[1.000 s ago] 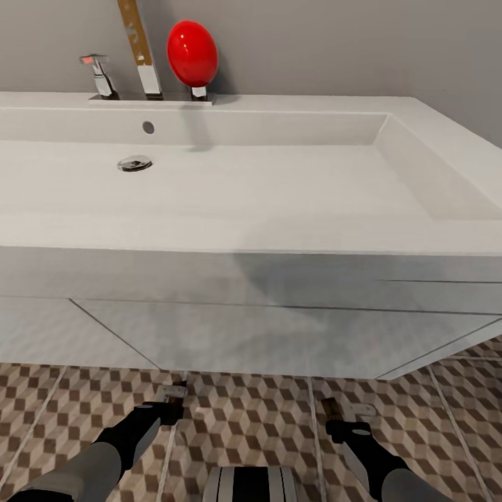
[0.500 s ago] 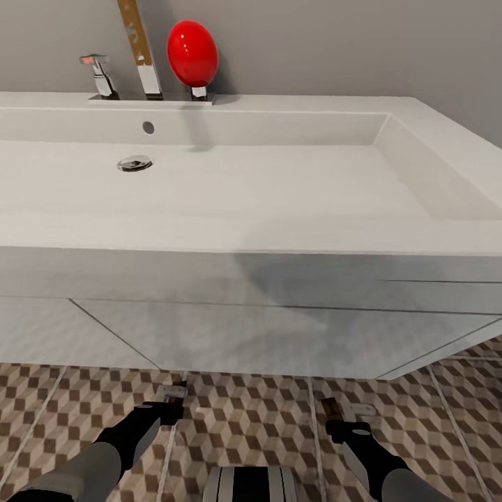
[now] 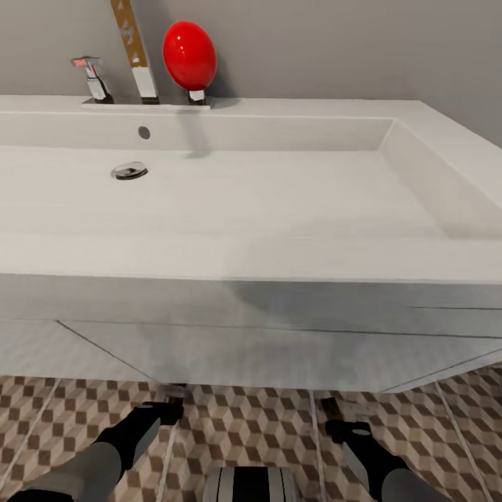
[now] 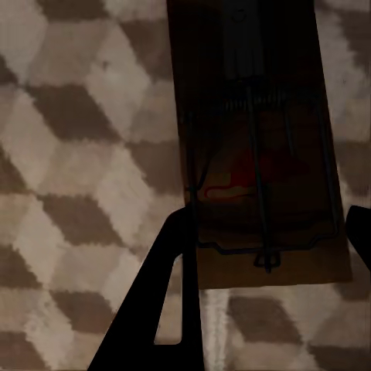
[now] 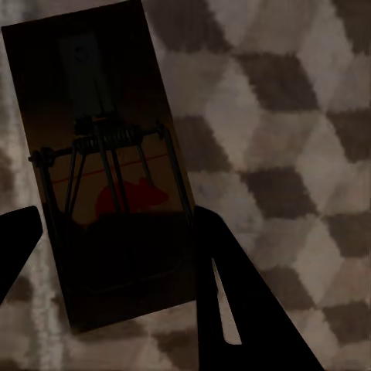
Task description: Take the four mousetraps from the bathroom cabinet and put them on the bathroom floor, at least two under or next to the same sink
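In the left wrist view my left gripper (image 4: 270, 220) is shut on a brown wooden mousetrap (image 4: 255, 116), one finger (image 4: 166, 301) on each long edge, over the cube-pattern bathroom floor (image 4: 77, 154). My right gripper (image 5: 116, 228) is likewise shut on a second mousetrap (image 5: 85, 93) with a red mark on its board. In the head view both grippers, left (image 3: 169, 404) and right (image 3: 333, 417), sit low at the foot of the white vanity (image 3: 251, 348), below the bathroom sink (image 3: 279, 202). Whether the traps touch the tiles I cannot tell. The cabinet is out of view.
The basin's front rim (image 3: 209, 258) is about flush with the vanity's front, and both arms are in front of it. A chrome tap (image 3: 89, 78) and a red egg-shaped object (image 3: 189, 54) stand at the back of the basin, against the grey wall. My own base (image 3: 251, 484) shows at the bottom of the head view.
The head camera has shifted, so the sink sits lower and larger in the picture. Both grippers stay in place at the vanity's foot, still holding their mousetraps.
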Controlling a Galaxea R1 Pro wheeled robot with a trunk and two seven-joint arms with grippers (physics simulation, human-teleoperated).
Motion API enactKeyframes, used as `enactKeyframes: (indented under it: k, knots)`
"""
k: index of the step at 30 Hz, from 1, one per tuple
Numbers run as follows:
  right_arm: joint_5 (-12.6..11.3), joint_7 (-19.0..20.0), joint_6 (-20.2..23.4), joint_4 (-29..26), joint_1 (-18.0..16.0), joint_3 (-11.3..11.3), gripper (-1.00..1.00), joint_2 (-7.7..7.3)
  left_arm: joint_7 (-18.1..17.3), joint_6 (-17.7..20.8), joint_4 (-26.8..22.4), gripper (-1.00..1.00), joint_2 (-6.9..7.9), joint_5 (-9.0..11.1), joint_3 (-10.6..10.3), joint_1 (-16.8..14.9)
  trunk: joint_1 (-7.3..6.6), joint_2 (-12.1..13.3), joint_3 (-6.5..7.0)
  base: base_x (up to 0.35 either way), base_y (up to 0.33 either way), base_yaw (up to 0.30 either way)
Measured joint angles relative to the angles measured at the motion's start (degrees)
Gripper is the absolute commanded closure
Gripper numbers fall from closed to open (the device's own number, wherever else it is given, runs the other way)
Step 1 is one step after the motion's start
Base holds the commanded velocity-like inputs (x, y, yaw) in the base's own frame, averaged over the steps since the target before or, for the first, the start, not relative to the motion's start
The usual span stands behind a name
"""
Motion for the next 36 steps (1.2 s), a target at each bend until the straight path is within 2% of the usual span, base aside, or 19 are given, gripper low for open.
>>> enactKeyframes:
  k: [26, 36]
  knots:
    - [0.1, -0.1, -0.1, 0.0, 0.0, 0.1, 1.00, 0.04, 0.0, 0.0, 0.0, 1.00, 0.00, 0.0, 0.0, 0.0, 0.03, 0.0, 0.00, 0.027, 0.000, 0.000]
    - [0.5, -0.1, -3.4, -0.1, 0.0, 0.1, 1.00, 0.25, 0.0, 0.0, 0.4, 1.00, -0.03, 0.1, 0.1, 0.0, 0.03, 0.0, 0.00, 0.000, 0.000, 0.000]
